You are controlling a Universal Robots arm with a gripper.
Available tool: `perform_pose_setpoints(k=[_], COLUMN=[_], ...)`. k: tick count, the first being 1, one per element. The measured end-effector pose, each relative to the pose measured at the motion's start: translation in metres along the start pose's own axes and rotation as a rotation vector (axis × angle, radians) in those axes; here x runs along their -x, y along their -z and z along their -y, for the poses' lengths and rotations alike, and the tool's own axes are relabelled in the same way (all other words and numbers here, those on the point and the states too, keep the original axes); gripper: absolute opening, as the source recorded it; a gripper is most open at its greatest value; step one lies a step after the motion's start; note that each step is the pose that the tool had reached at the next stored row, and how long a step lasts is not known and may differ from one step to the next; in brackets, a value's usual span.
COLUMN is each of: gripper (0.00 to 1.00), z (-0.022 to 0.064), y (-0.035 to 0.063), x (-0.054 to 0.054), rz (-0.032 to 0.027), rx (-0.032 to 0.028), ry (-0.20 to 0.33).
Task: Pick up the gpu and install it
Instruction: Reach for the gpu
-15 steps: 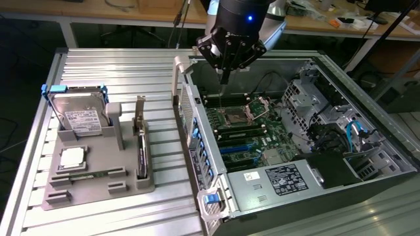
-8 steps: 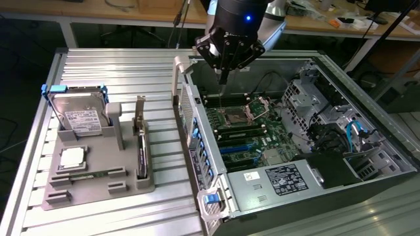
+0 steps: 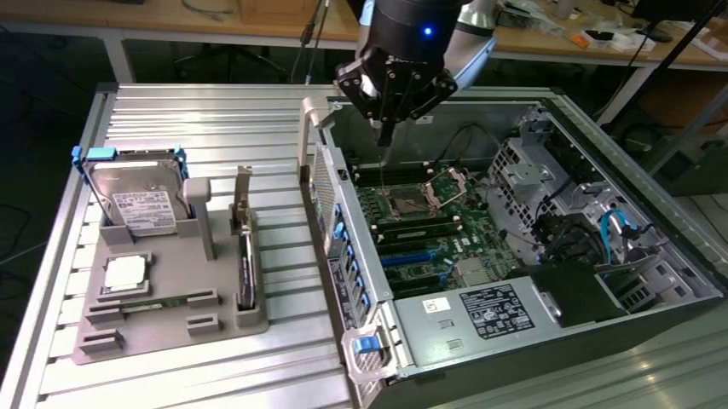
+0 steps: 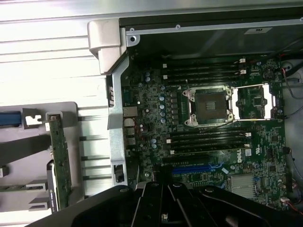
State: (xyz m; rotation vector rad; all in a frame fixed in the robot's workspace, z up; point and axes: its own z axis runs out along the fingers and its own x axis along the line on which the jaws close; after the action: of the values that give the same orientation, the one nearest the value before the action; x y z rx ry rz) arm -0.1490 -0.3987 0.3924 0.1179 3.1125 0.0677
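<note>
Green and thin, the flat circuit-card gpu (image 3: pixel 245 264) stands on edge in the grey plastic holder (image 3: pixel 170 328) by the ribbed metal table's (image 3: pixel 205 111) exterior-view-left edge, not yet picked up. Well apart, the black gripper (image 3: pixel 384 138) hangs closed and empty over the open computer case's (image 3: pixel 569 106) motherboard (image 3: pixel 438 226). Both pick-up and installation remain.

We log gpu (image 3: pixel 244 256): thin green card, on edge in grey holder (image 3: pixel 170 319), metal bracket at one end.

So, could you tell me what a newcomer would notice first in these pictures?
The open computer case on the exterior view's right, its green board laid bare. The black pincer hangs shut above it, while the thin green card stands on edge in the grey tray on the exterior view's left.
</note>
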Motion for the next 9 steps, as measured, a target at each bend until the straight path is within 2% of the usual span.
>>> perform_pose_setpoints(k=[9], gripper=[0.11], z=[0.0002], y=[0.0001], x=[-0.0020], rz=[0.0000], rx=[0.0000], ry=[0.000])
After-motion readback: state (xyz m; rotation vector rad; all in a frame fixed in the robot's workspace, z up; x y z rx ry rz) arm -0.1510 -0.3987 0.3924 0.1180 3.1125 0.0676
